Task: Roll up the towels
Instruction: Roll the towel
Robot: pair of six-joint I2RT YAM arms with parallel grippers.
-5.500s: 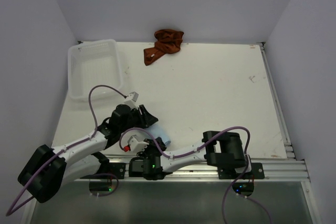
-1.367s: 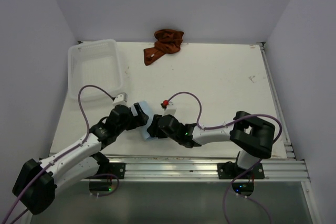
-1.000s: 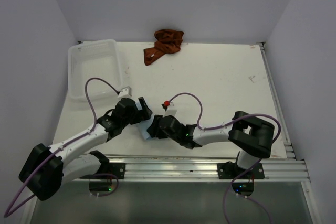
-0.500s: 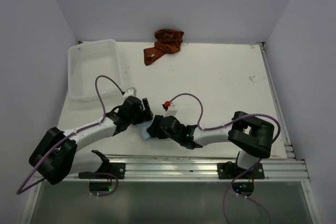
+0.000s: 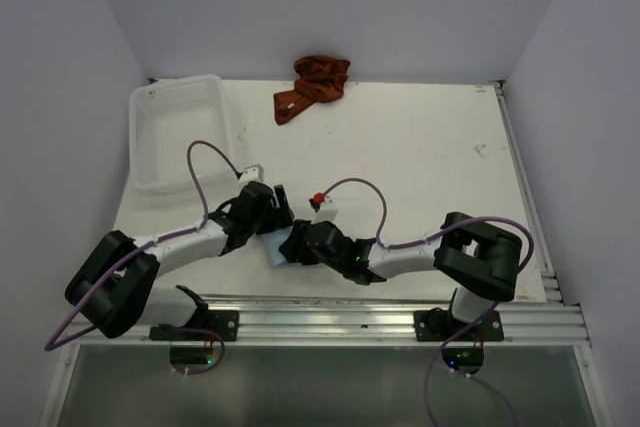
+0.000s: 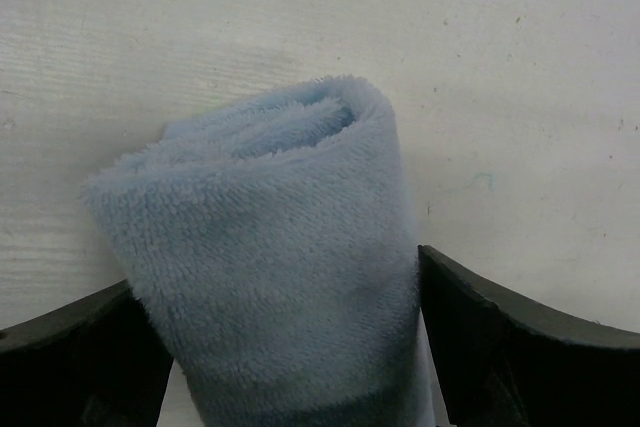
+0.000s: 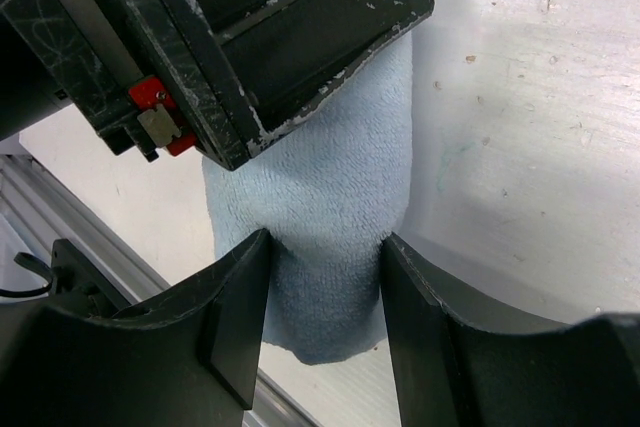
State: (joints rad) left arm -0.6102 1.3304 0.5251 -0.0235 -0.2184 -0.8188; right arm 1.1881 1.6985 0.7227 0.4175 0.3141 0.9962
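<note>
White table (image 5: pixel 420 177), lavender walls (image 5: pixel 330 7), blue towel (image 6: pixel 270 267)

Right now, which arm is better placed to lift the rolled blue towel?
Right, probably: the right hand squeezes the blue towel, which narrows in its grip. The left hand only straddles the roll's other end, wide open.
</note>
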